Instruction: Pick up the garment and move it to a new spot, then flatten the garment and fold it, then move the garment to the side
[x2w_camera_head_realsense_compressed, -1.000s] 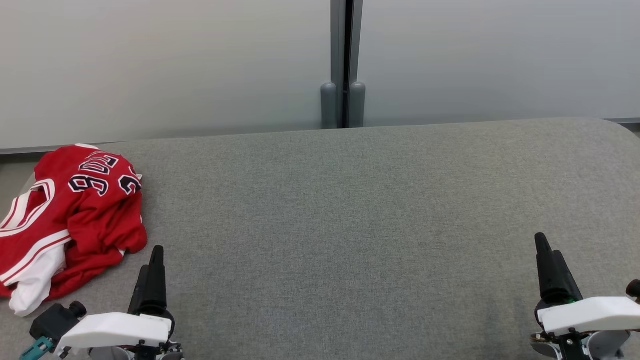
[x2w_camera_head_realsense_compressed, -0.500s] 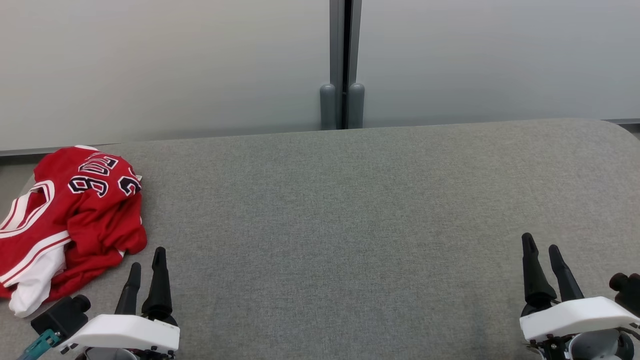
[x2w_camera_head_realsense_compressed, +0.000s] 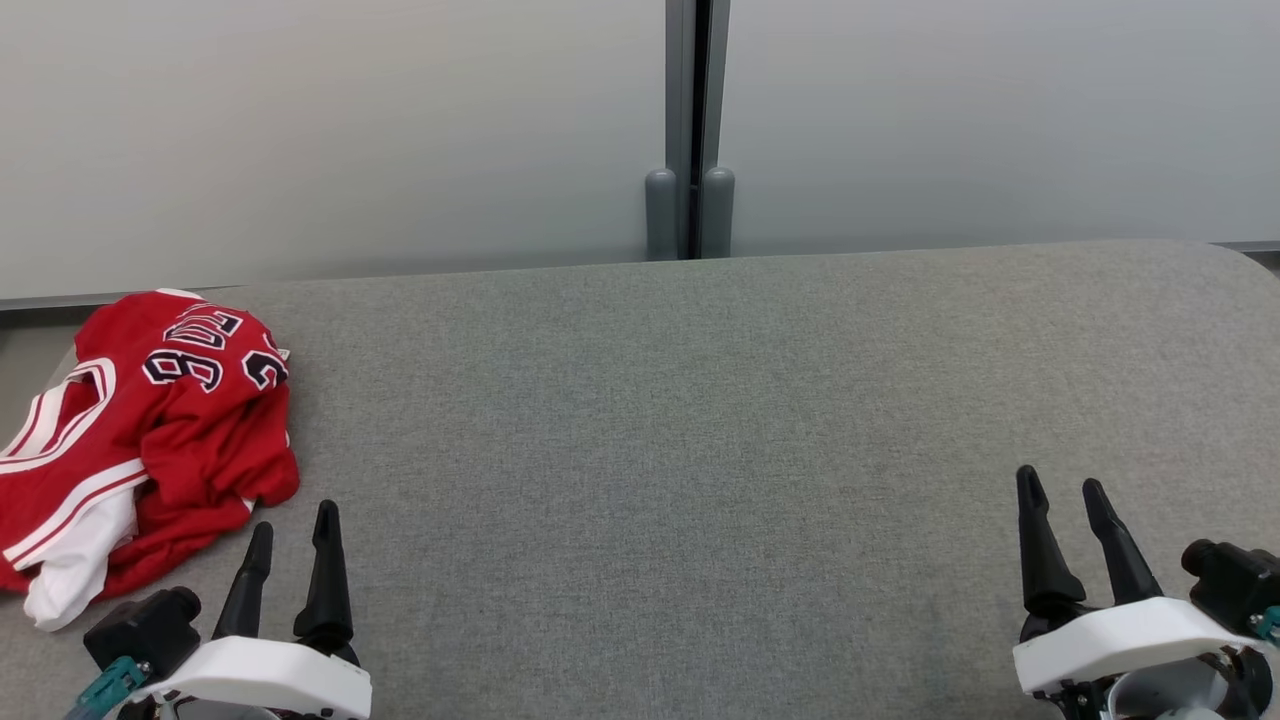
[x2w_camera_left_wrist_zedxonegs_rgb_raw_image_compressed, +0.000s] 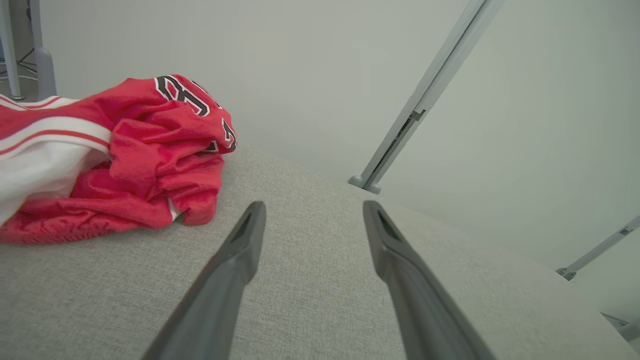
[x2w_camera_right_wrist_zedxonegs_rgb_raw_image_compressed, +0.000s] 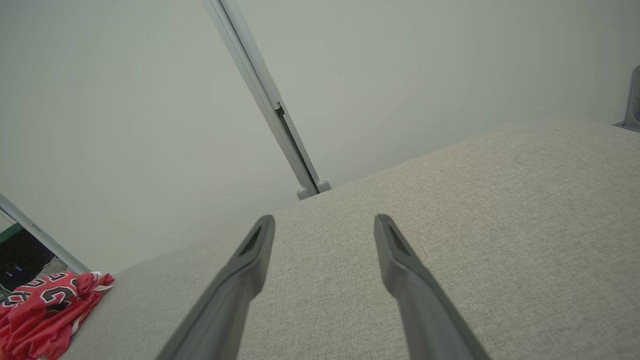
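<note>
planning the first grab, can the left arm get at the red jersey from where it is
Probably yes: the left gripper is open beside the jersey, with bare grey surface between them.

Grey upholstered surface (x2w_camera_head_realsense_compressed: 700, 420), frosted panels (x2w_camera_head_realsense_compressed: 330, 130), post (x2w_camera_head_realsense_compressed: 690, 130)

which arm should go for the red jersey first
Left. The left gripper is open and sits just beside the crumpled jersey, at the left end of the pad. The right gripper, also open, is at the far right end, the whole pad away.
</note>
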